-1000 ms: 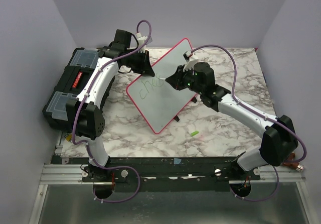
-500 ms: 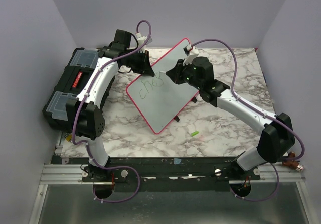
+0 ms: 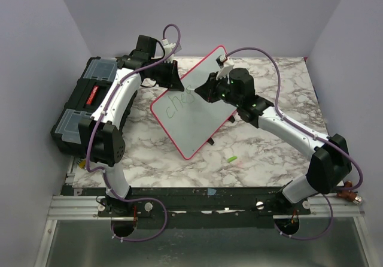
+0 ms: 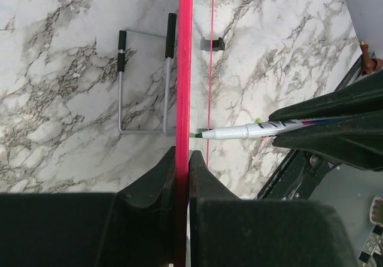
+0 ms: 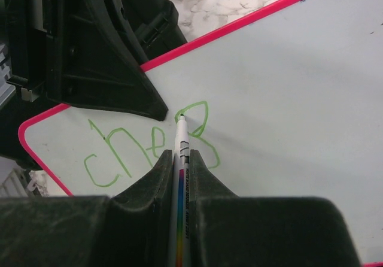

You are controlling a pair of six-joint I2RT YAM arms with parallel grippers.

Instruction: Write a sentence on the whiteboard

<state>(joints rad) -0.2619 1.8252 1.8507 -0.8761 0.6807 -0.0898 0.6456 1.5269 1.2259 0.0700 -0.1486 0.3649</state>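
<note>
on my marble counter [image 3: 269, 153] the whiteboard [image 3: 191, 126] stands tilted mid-counter, right of the black toolbox [image 3: 84, 108]. my left tool [image 4: 182, 159] is clamped on its far-left rim. right tool [image 5: 179, 159] pinches the marker [image 5: 181, 141], tip touching the green sentence [image 5: 119, 156], which reads "che" plus a loop.

I see the whiteboard [image 3: 194, 120] near the middle of the marble table [image 3: 269, 153], turned diagonally, one rounded corner towards the far wall and the opposite one towards me. It is a glossy white panel with a thin red-pink rim, raised and tilted rather than lying flat, with a small black clip foot [image 3: 210, 141] at its lower right edge. Edge-on from the left wrist, the rim [image 4: 184, 69] is one straight red line. The sentence [image 5: 146, 150] is thin green handwriting by the board's left corner: so far "che" and a fourth, looped letter.
</note>
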